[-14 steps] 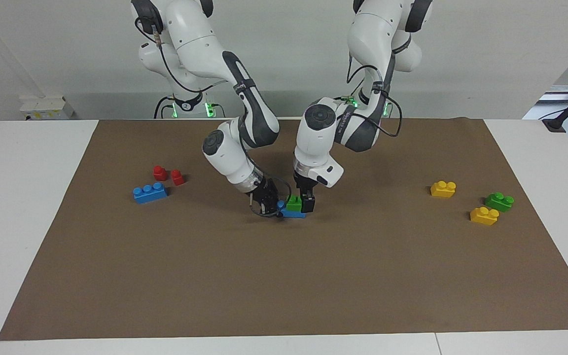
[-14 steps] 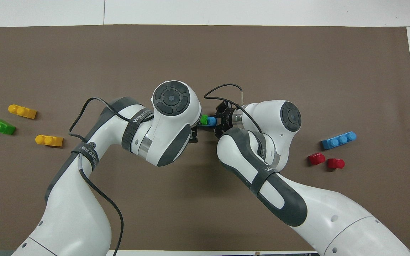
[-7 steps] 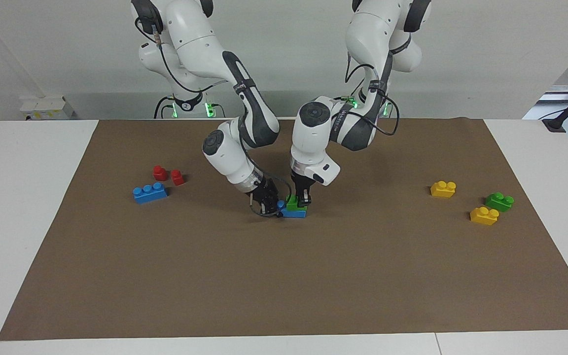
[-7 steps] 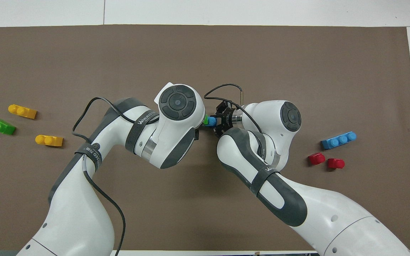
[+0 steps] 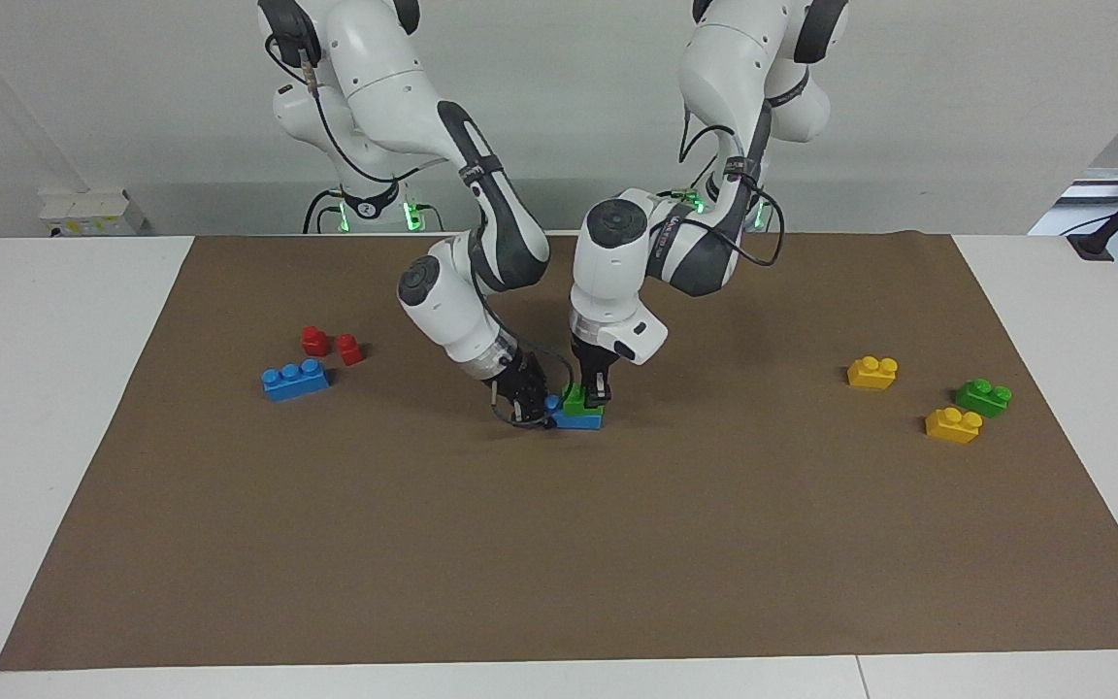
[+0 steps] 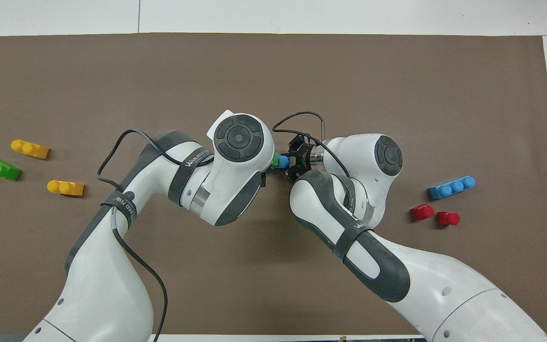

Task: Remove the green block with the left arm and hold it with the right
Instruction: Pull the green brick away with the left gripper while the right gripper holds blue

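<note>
L hand (image 5: pixel 596 394) clamped on green block (image 5: pixel 578 400) atop blue brick (image 5: pixel 578 421); R hand (image 5: pixel 532 406) grips blue brick's end.

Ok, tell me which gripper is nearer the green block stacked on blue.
Left. The left gripper is down on the green block; the right gripper is beside it, at the blue brick's end.

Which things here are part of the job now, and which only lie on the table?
Part of the job:
green block stacked on blue brick
left gripper, down on the green block
right gripper, at the blue brick's end

Lying about:
loose blue brick
two red bricks
two yellow bricks
other green brick
</note>
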